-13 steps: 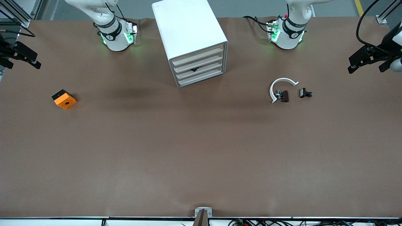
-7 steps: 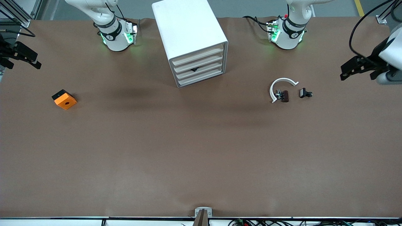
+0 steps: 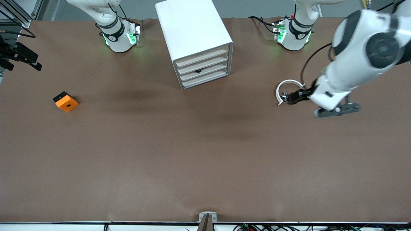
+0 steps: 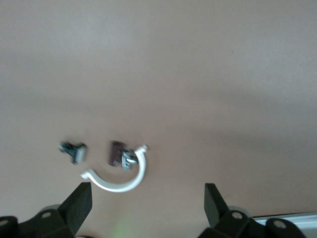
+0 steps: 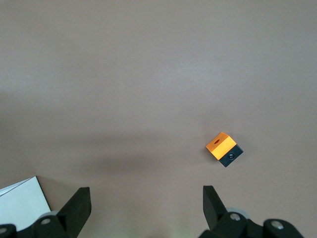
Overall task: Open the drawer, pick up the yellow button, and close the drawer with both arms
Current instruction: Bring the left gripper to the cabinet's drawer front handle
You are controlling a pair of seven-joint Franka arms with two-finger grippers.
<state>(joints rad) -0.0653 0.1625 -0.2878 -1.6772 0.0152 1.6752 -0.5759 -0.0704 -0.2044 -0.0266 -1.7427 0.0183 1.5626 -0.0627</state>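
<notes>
The left gripper [image 4: 144, 201] has its two black fingers [image 4: 79, 201] spread wide with nothing between them. It hangs in the air over the small parts at the left arm's end of the table [image 3: 205, 154]: a white curved piece [image 4: 121, 181], a small dark brown part [image 4: 116, 152] inside its curve, and a small black clip [image 4: 73, 150] just beside them. In the front view the gripper's dark tip [image 3: 297, 95] lies over the brown part, and the left arm [image 3: 359, 54] slants down to it from the upper corner, its big round joint high above the table.

The right gripper [image 5: 146, 201] also has its fingers [image 5: 78, 201] spread wide and holds nothing. It waits at the right arm's end of the table, its dark tip [image 3: 24, 57] at the front view's edge, above an orange block [image 5: 224, 148] with a black base.

The white cabinet [image 3: 192, 35] stands between the two arm bases. All four drawers are pushed in. A small dark thing shows at the front of the third drawer [image 3: 201, 71] from the top; the button itself cannot be made out.
</notes>
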